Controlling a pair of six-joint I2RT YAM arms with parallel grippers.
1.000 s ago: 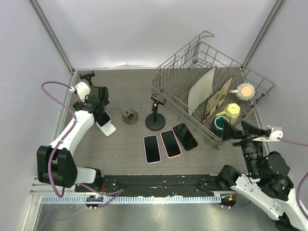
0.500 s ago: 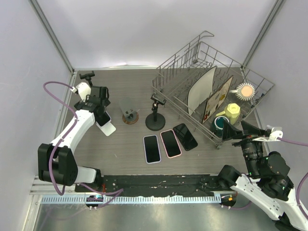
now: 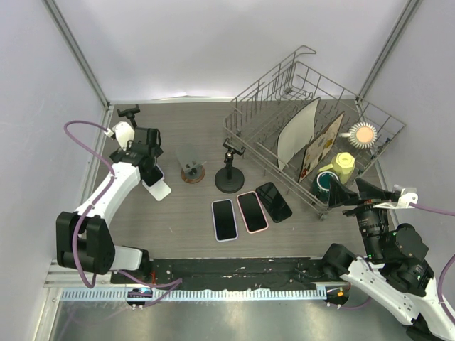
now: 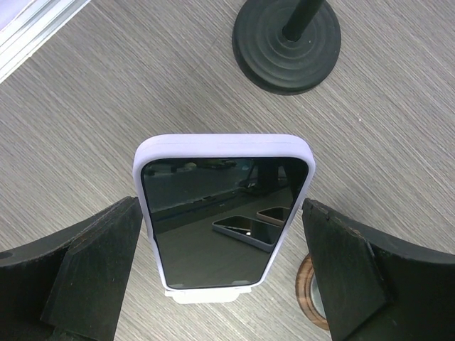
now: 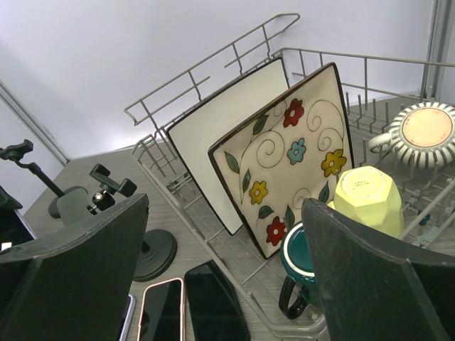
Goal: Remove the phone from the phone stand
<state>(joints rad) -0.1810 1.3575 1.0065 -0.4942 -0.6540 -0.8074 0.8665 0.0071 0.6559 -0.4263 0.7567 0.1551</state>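
Observation:
The phone point(image 4: 224, 213), dark-screened in a pale lavender case, leans upright on a small white phone stand point(image 4: 206, 295) at the left of the table. Seen from the top view, the phone point(image 3: 159, 187) sits just below my left gripper point(image 3: 146, 168). In the left wrist view my left gripper point(image 4: 222, 234) is open, its black fingers point(image 4: 99, 270) standing on either side of the phone with a gap on each side. My right gripper point(image 3: 348, 192) hangs open in the air at the dish rack's near corner, nothing between its fingers point(image 5: 71, 270).
Three phones point(image 3: 225, 219) point(image 3: 252, 211) point(image 3: 274, 201) lie flat mid-table. A black pole stand with round base point(image 3: 229, 181) and a brown coaster point(image 3: 191, 172) stand right of the phone. A wire dish rack point(image 3: 249, 131) with plates and mugs fills the back right.
The left arm and its cable have shifted very slightly over the phone. The phone, the stand and the right arm have not moved.

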